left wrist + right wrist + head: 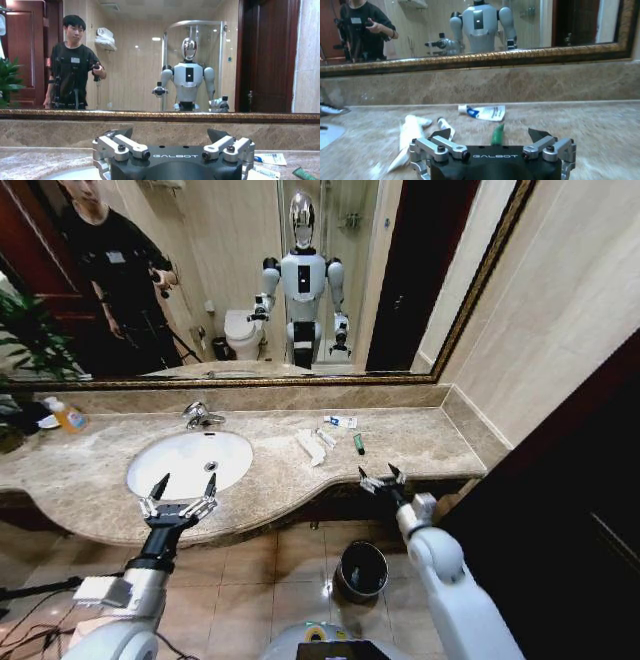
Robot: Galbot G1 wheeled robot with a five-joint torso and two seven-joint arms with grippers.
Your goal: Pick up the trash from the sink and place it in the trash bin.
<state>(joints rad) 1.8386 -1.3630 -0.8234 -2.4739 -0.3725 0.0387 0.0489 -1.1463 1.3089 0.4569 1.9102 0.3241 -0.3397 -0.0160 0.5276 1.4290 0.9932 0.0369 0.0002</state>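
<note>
White trash (330,437) is scattered mid-frame on the counter (420,442), right of the sink (188,462). Left gripper (180,492) and right gripper (379,477) are held spread, empty. Bin (361,570) is seen bottom centre.

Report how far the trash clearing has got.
Done: nothing visibly binned. The white sachet, white tube, blue-printed packet and green tube lie on the counter beside the sink. In hand: nothing; the left gripper is open at the basin's front rim, the right gripper open at the counter's front edge. Left: carry every piece to the trash bin on the floor.
</note>
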